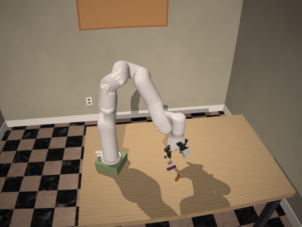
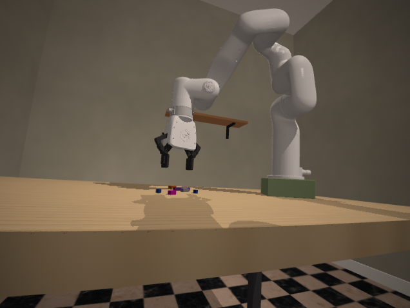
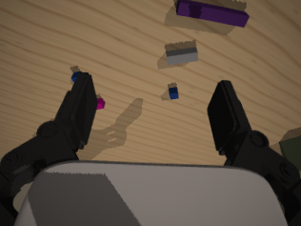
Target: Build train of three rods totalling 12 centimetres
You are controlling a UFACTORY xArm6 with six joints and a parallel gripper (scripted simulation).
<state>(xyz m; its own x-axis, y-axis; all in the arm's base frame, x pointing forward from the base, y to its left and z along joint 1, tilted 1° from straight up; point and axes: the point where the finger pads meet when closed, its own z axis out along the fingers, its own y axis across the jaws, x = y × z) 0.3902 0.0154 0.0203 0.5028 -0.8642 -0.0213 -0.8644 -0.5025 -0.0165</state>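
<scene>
My gripper is open and empty, high above the table. A purple rod lies flat beside a shorter grey rod, apart from it. An orange rod lies beyond the purple one, turned differently, outside the wrist view. One blue rod lies near the grey rod. Another blue rod is partly covered by the left finger in the wrist view. A magenta rod lies near it, also partly covered there. No rods touch.
The wooden table carries the green base block of the arm, to the left of the rods in the top view. The arm's shadows fall across the table.
</scene>
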